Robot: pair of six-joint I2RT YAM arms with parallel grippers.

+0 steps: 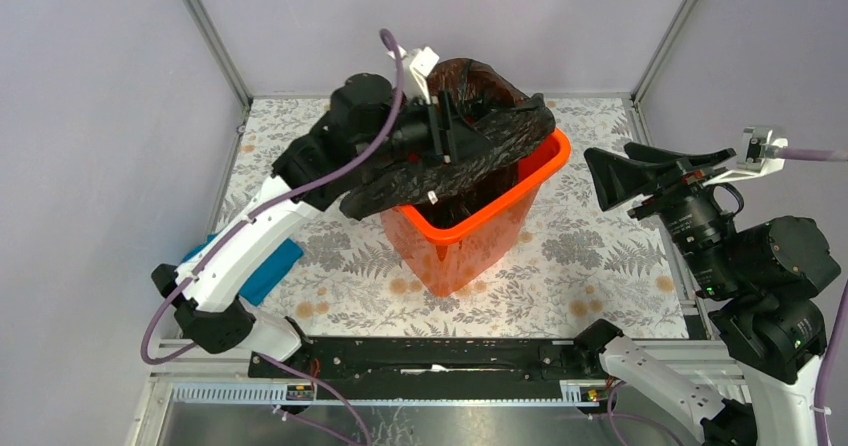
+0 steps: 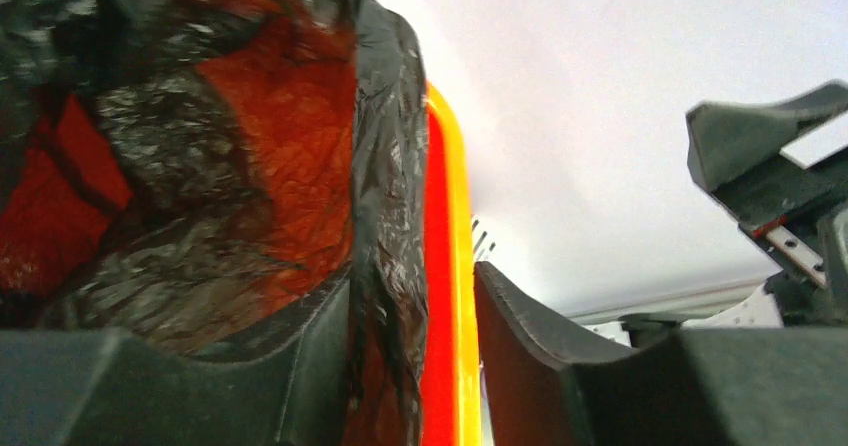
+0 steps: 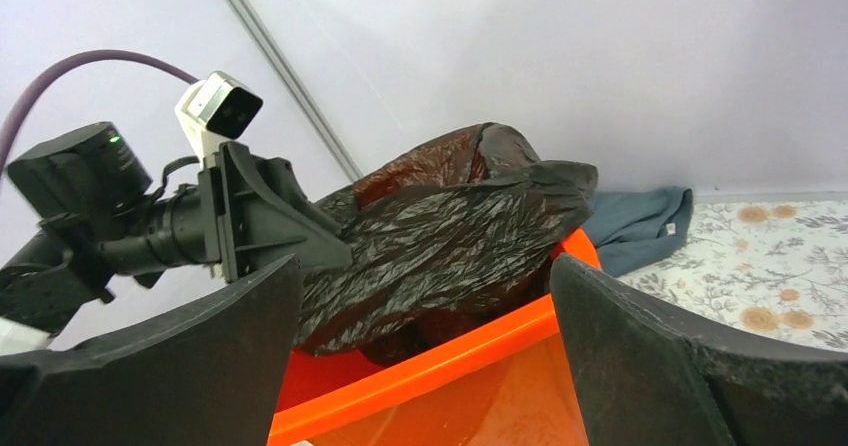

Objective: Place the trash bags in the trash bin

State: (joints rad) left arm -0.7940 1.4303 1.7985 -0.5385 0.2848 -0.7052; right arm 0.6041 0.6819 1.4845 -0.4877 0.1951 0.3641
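Note:
The orange trash bin [image 1: 500, 211] stands upright at the middle of the table. The black crinkly trash bag [image 1: 470, 156] lies bunched over its open top, partly inside and partly hanging over the left rim. My left gripper [image 1: 447, 131] reaches over the far-left rim. In the left wrist view its jaws [image 2: 412, 276] stand close on a fold of the bag [image 2: 385, 166] pressed against the bin's rim [image 2: 445, 266]. My right gripper [image 1: 600, 178] hovers open to the right of the bin, apart from it. In its wrist view [image 3: 425, 266] it faces the bag [image 3: 450, 236] and rim [image 3: 450, 351], holding nothing.
A teal-blue cloth [image 1: 265, 271] lies on the table under the left arm. In the right wrist view it looks grey-blue, behind the bin. The floral table cover [image 1: 600, 266] is bounded by grey walls and metal corner posts.

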